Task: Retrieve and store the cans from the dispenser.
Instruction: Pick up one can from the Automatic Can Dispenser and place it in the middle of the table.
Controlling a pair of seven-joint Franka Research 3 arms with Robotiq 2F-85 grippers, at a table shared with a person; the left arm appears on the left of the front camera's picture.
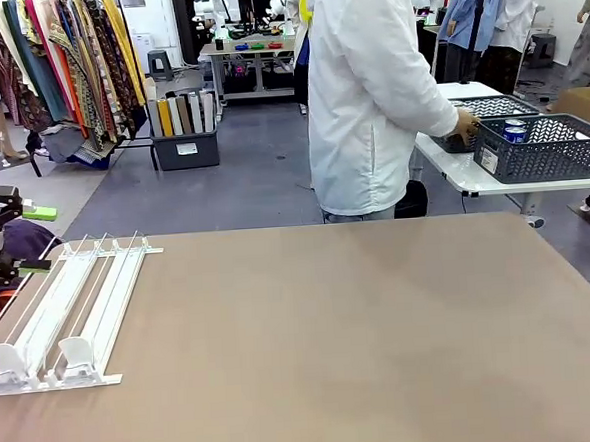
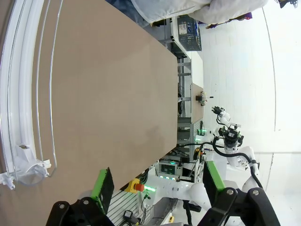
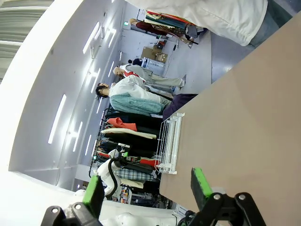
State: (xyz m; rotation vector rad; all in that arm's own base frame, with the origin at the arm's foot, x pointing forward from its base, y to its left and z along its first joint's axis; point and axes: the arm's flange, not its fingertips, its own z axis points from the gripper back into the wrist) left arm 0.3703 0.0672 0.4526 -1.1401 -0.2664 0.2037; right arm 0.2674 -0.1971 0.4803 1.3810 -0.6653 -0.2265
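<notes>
The dispenser [image 1: 65, 315] lies flat at the near left of the table [image 1: 363, 347], its white lanes running from the far end towards two pusher blocks [image 1: 43, 362] at the near end, and no can sits in any lane that I can make out. The cans [image 1: 514, 130] that do show are well apart from it, on a second white table to the far right, standing inside a dark grey lattice basket [image 1: 541, 151]; blue sides and silver tops peep over its rim. A person in a white coat [image 1: 368, 96] stands between the two tables with a hand [image 1: 466, 125] at the basket. The left gripper [image 2: 157, 183] hangs off the left edge of the table with its jaws wide apart and nothing between the green pads [image 2: 101, 184]; the right gripper [image 3: 146, 188] likewise stands open and empty out of the front view. As a judgement, such a can is slim, smooth and rigid if full, but thin-walled and easily dented, and its painted side is likely slippery; the pads should close across the middle of the round body, squarely and gently. The dispenser itself looks light, so a can drawn out of a lane may drag the rack along unless it is lifted clear first.
</notes>
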